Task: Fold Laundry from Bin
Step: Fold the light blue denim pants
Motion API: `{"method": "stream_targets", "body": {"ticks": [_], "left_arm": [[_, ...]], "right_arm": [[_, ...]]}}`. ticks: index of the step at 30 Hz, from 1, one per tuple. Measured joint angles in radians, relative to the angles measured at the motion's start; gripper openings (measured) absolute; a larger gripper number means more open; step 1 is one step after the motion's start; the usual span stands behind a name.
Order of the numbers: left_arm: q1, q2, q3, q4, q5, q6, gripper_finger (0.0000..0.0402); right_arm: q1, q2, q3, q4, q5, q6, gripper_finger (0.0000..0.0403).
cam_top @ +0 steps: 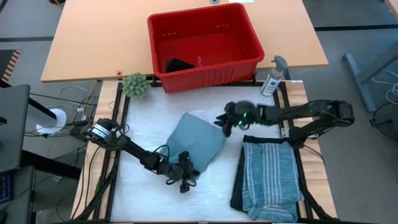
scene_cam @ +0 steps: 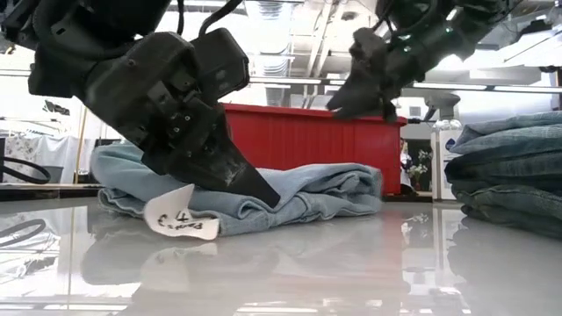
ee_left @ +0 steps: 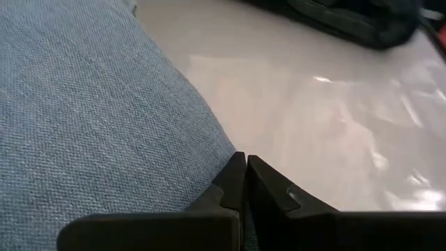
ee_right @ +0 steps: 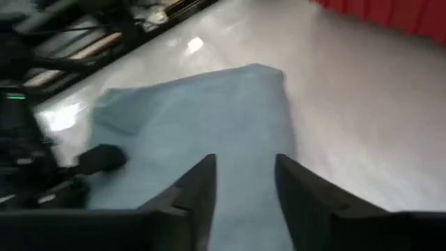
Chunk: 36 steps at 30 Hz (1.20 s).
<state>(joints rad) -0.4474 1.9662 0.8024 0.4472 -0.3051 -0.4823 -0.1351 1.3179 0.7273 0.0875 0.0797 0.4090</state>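
Denim piece lay folded on counter; left tool sat closed at its edge, right tool hovered part-open, empty.

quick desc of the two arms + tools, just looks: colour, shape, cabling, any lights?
Both arms are dark, near-black, jointed links with black cables looped along them. The left tool has matte black wedge-shaped fingers. The right tool has the same dark tapered fingers; a small green light glows on its wrist housing.

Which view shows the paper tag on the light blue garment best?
The low view: the white tag with handwriting hangs off the light blue garment at its near edge, beside the left gripper. The high view and both wrist views show the cloth but no tag.
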Motion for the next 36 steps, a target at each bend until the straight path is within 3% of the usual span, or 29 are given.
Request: {"method": "stream_targets", "body": {"ticks": [6,10,19,24,27,32,36], "left_arm": [[0.009,-0.001,0.001,0.001,0.132,0.129,0.0000],[0.015,-0.001,0.001,-0.003,0.159,0.162,0.0000],[0.021,-0.002,0.001,-0.008,0.173,0.164,0.0000],[0.021,-0.002,0.001,-0.008,0.172,0.154,0.0000],[0.021,-0.002,0.001,-0.009,0.171,0.145,0.0000],[0.021,-0.003,0.001,-0.010,0.170,0.145,0.0000],[0.021,-0.003,0.001,-0.010,0.169,0.144,0.0000]], "right_arm": [[-0.186,-0.016,0.001,-0.132,-0.328,-0.028,0.0263],[-0.214,0.064,0.001,-0.137,-0.413,-0.046,0.0293],[-0.238,0.281,0.019,-0.089,-0.432,-0.104,0.0299],[-0.252,0.396,0.091,-0.107,-0.439,-0.153,0.0306],[-0.253,0.439,0.151,-0.124,-0.498,-0.159,0.0324],[-0.261,0.422,0.280,-0.329,-0.590,-0.240,0.0365],[-0.274,0.400,0.373,-0.522,-0.573,-0.361,0.0380]]}}
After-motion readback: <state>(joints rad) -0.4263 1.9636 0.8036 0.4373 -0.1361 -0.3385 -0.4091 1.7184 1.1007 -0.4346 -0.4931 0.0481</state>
